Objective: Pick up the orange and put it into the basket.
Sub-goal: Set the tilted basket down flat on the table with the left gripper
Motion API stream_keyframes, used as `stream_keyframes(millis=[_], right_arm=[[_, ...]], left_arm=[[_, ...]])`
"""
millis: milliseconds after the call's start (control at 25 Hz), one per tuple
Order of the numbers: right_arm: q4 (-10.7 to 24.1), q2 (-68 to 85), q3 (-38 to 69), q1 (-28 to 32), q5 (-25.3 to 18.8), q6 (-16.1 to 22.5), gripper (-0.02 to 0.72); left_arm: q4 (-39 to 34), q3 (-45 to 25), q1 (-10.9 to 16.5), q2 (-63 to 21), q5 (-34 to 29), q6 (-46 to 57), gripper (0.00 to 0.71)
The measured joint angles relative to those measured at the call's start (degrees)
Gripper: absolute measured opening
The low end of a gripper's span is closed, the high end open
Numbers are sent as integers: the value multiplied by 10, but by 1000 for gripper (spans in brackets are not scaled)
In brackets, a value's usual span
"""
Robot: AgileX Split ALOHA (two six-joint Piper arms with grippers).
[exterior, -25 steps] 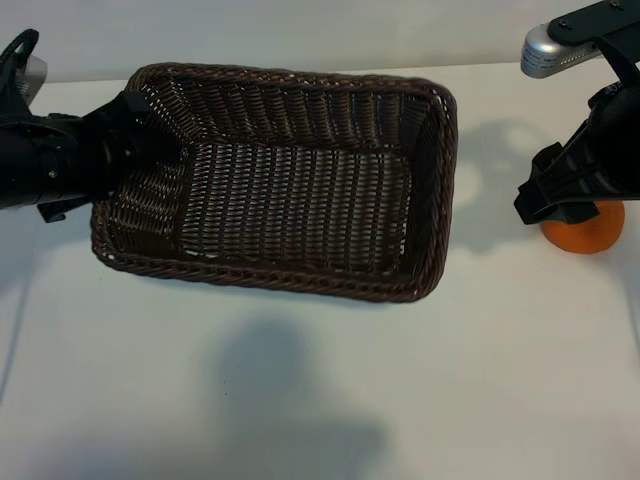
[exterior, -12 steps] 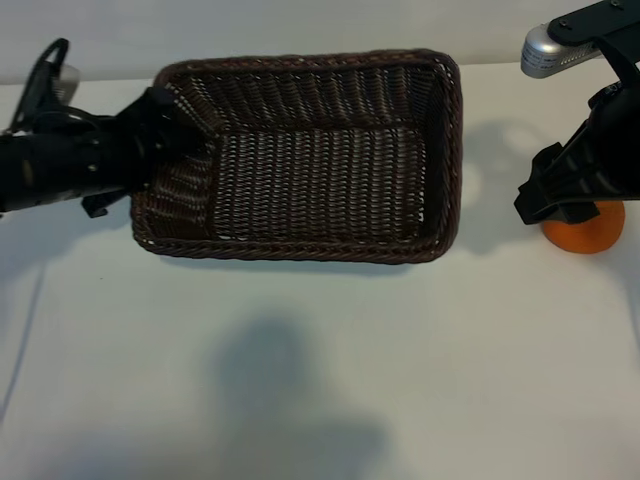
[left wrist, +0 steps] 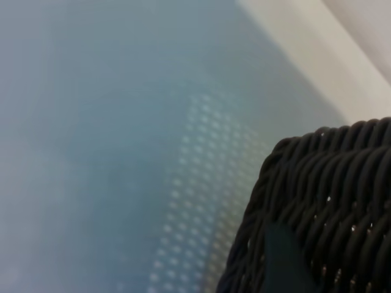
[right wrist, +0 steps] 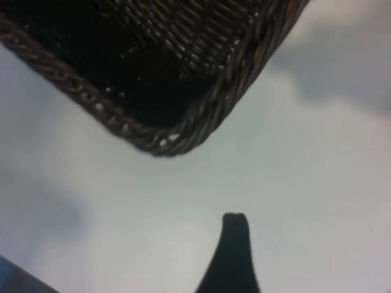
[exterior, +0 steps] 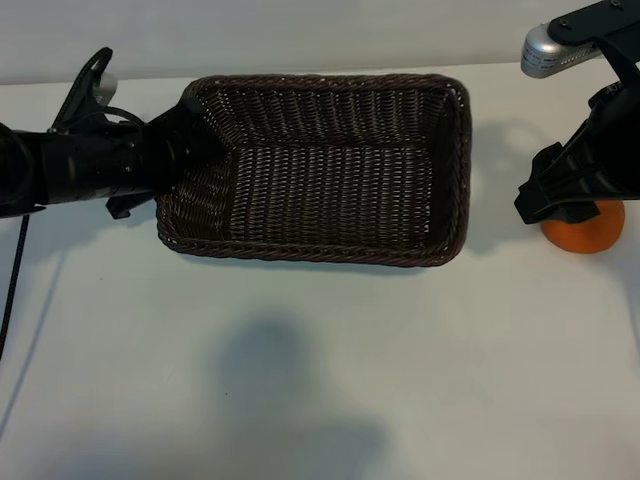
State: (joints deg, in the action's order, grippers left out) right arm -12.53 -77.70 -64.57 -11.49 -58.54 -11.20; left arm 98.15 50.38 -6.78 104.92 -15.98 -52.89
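Left claw (exterior: 180,150) clamped on the basket (exterior: 330,240) rim at nine o'clock; right claw (exterior: 560,200) spread wide at three o'clock, above the orange (exterior: 590,232) on the desk (exterior: 320,380), well outside the basket. Risk: tilted basket slipping from a one-sided grip, or orange rolling off under a glancing touch.

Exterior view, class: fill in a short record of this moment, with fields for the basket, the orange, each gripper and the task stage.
basket: held just above the white table, nothing inside
orange: on the table to the basket's right, partly hidden by the right arm
left gripper: at the basket's left end, clamped on its rim
right gripper: open, over the orange
task stage: orange not yet lifted
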Motion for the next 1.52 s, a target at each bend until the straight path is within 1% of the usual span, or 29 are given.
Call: stream_keyframes(millis=[280,800,1200,1520], right_arm=[[2,0,0,0,0,0,593],[4,0,0,0,1,0,593],[4,0,0,0,0,0,593],[4,0,0,0,-1,0,593]], left_arm=[[4,1,-1,23,5,1,393],[1,2,-1,24,9,11,393],[-41,2,-1,24,7,57,393],[-142,2,-1,24,5,155,393]])
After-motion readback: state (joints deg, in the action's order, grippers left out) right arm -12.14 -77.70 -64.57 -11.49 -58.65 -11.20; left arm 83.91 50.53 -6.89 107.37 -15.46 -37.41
